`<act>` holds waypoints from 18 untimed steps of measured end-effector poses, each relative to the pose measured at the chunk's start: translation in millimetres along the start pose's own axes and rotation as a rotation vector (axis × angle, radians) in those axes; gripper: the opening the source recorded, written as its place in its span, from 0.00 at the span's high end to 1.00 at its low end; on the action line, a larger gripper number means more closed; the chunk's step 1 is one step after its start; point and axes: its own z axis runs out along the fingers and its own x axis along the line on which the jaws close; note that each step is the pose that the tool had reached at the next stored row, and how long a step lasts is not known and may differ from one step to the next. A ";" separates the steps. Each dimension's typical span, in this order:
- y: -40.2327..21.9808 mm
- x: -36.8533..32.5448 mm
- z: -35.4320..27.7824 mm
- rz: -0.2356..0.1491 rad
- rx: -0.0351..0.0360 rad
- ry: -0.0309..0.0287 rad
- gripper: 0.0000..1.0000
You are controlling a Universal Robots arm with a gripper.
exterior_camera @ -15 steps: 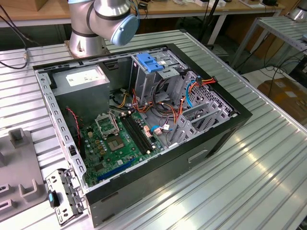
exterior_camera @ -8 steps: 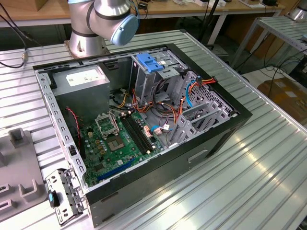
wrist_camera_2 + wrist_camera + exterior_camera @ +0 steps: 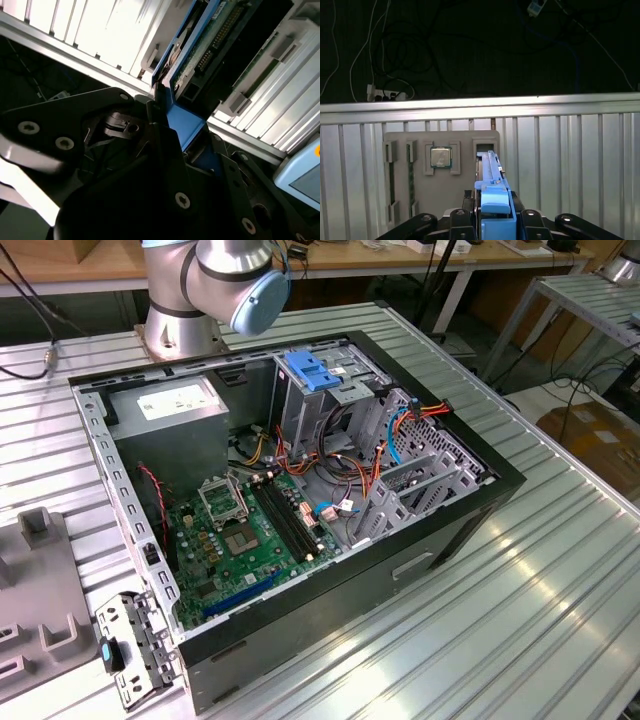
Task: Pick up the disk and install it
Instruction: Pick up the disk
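In both wrist views the disk (image 3: 490, 167) is held on edge, its blue side rail (image 3: 496, 202) towards the camera. Its lower end hangs clear above a grey holder plate (image 3: 465, 190) on the ribbed metal table. My gripper (image 3: 494, 205) is shut on the disk, with a black finger on each side of the blue rail. In the second wrist view the disk's green circuit board and connector pins (image 3: 212, 47) run away from the gripper (image 3: 172, 125) along the blue rail (image 3: 186, 120).
An open computer case (image 3: 300, 490) lies on the table, with motherboard (image 3: 250, 530), grey power supply box (image 3: 175, 405) and a drive cage topped by a light-blue bracket (image 3: 315, 370). The arm's base (image 3: 200, 290) stands behind it. The holder plate carries a processor chip (image 3: 440, 157).
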 end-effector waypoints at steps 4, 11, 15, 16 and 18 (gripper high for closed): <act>-0.3 0.0 -8.7 0.000 0.0001 -0.0001 0.63; -0.7 0.1 -25.2 0.000 0.0001 -0.0001 0.63; -1.0 0.1 -33.5 0.000 0.0000 0.0000 0.63; -1.0 0.1 -35.1 0.000 0.0001 0.0000 0.63; -1.2 0.1 -40.3 0.000 0.0000 0.0000 0.63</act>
